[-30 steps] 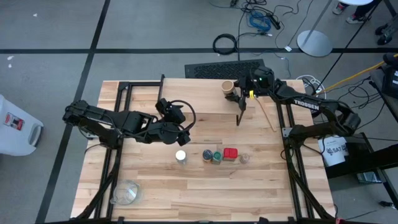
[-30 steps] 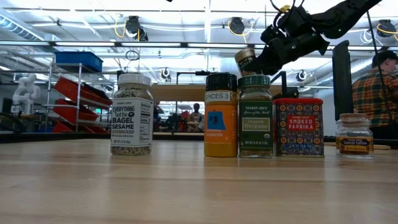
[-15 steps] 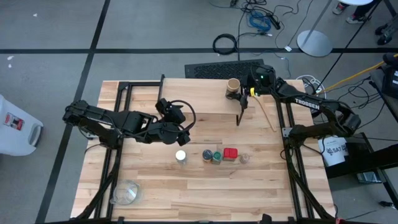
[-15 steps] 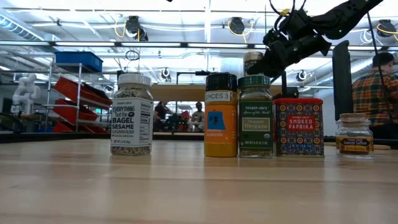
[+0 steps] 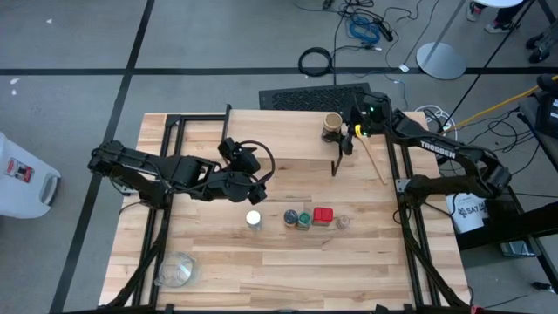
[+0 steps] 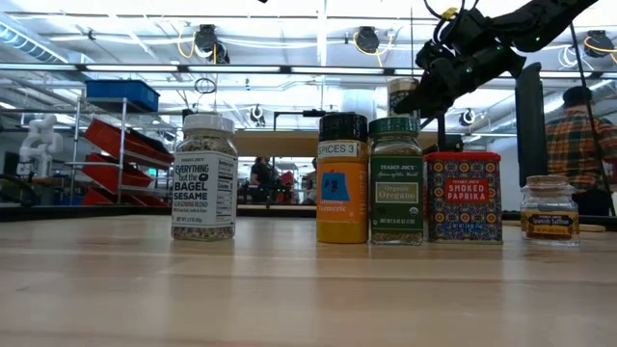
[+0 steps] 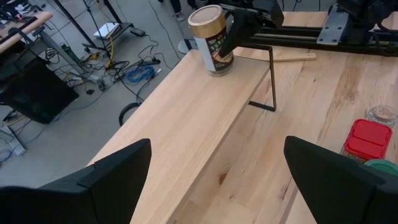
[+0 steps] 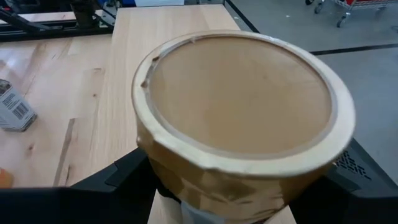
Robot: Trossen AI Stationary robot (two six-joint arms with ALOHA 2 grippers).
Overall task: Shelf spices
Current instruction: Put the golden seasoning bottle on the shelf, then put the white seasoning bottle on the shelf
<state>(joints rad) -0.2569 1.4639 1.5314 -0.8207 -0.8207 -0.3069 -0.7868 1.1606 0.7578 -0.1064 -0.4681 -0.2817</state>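
The white-lidded jar (image 6: 203, 177) read "EVERYTHING but the BAGEL SESAME"; the orange jar (image 6: 342, 179) beside it showed "SPICES 3". The green-lidded jar (image 6: 396, 180) carried "TRADER JOE'S Organic Oregano", the red tin (image 6: 464, 197) "TRADER JOE'S SMOKED PAPRIKA", and the right arm (image 5: 436, 150) "TROSSEN".

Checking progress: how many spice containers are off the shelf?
5, in a row on the table: sesame jar, turmeric, oregano, paprika tin, saffron jar.
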